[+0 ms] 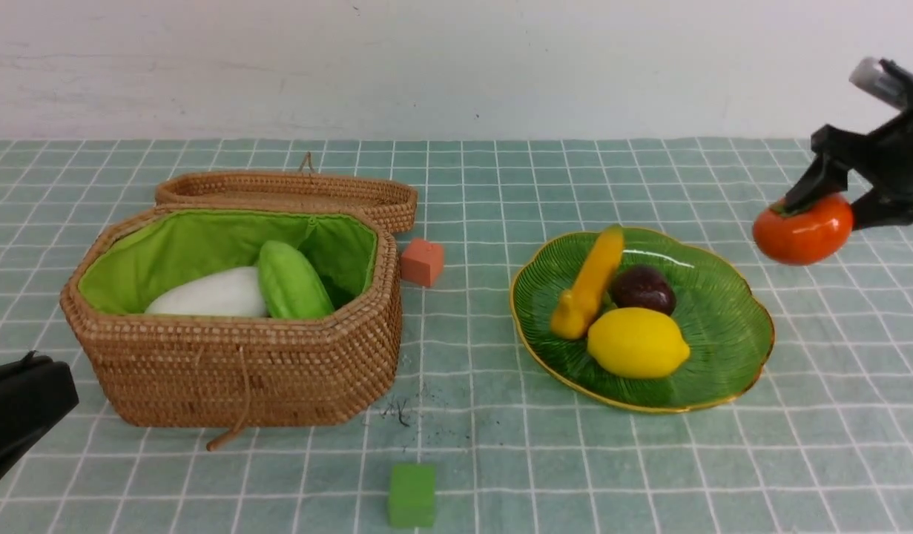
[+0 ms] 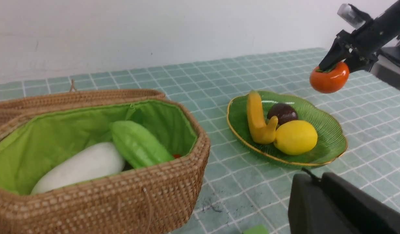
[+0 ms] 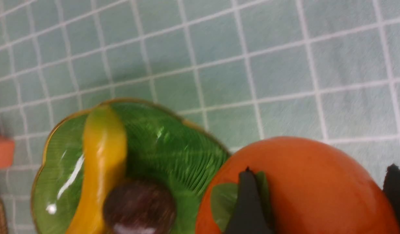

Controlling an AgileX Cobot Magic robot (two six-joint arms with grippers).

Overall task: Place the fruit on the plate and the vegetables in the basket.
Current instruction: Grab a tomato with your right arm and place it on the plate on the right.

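Observation:
An orange persimmon [image 1: 803, 230] with a green leaf hangs in the air just past the right edge of the green plate [image 1: 753, 311]. My right gripper [image 1: 828, 213] is shut on it, one finger on the leaf and one on the far side. On the plate lie a banana [image 1: 590, 285], a dark mangosteen [image 1: 643, 289] and a lemon [image 1: 638, 343]. The wicker basket [image 1: 241, 363] holds a white radish [image 1: 211, 294] and a green gourd [image 1: 293, 282]. My left gripper [image 1: 52, 371] rests shut and empty at the front left, beside the basket.
The basket's lid [image 1: 285, 189] lies open behind it. A small orange-red cube [image 1: 423, 261] sits between basket and plate. A small green cube [image 1: 411, 495] stands near the front edge. The wall closes off the back of the checked cloth.

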